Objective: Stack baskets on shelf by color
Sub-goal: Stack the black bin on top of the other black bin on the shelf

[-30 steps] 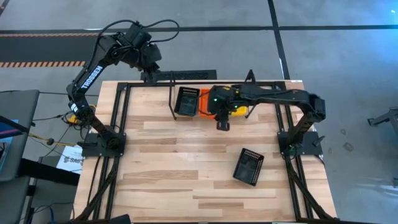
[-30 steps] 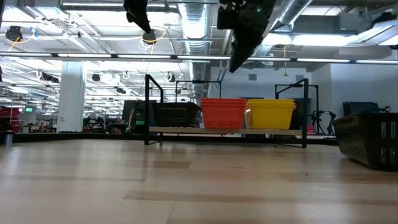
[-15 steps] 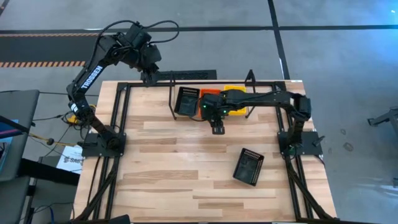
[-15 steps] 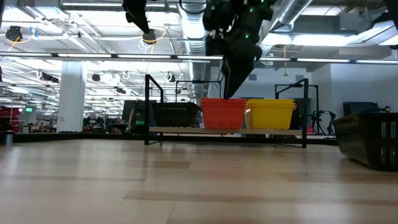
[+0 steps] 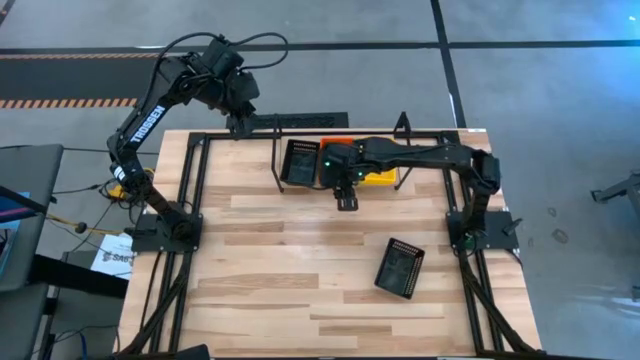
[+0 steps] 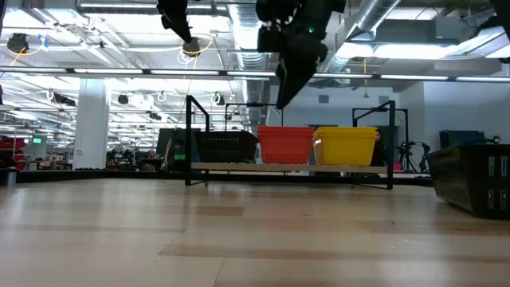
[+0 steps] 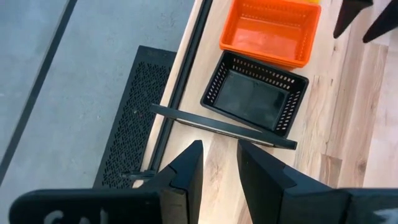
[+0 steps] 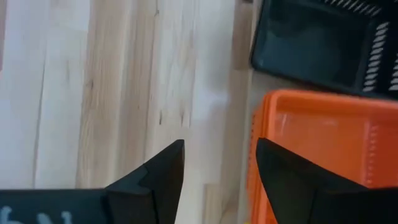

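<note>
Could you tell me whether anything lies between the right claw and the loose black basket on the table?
Nothing visible does: only bare table separates the open right claw, near the shelf, from the black basket.

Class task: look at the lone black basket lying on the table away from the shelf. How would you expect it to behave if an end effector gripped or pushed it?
The black basket looks thin-walled and perforated, so it is probably light and slightly flexible. It is shallow with a flat bottom, so a push would likely slide it across the table rather than tip it.
</note>
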`<state>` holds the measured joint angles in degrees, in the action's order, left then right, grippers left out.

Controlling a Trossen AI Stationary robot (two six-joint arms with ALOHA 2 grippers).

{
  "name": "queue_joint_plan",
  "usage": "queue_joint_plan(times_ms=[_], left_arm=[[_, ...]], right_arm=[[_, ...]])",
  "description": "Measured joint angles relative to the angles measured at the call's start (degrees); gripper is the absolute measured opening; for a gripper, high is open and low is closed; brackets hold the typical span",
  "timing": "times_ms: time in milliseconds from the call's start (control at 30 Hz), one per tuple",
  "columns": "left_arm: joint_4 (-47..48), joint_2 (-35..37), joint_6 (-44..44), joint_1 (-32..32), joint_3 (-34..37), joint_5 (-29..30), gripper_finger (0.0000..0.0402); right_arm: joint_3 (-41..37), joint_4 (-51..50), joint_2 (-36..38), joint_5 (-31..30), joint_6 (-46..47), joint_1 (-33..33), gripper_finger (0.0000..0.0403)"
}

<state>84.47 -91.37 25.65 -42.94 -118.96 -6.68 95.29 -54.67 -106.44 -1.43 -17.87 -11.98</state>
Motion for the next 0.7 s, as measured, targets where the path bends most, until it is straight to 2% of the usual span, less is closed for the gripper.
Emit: queue_joint_plan(times_ms=[467,600,700], left_arm=[[0.02,0.00,-0.07,0.00,0.00,0.00,0.0086],[0.04,0.00,-0.10,0.00,0.00,0.00,0.0086],[0.04,0.00,-0.42,0.00,0.00,0.00,0.0086]], right_arm=[[0.22,0.47,-0.76,-0.07,1.51,-2.63,0.0209],[0.22,-0.20,-0.76,-0.02,1.49,-2.53,0.0196],[0.22,-0.35,-0.76,-0.04,1.56,-1.95,0.0170]])
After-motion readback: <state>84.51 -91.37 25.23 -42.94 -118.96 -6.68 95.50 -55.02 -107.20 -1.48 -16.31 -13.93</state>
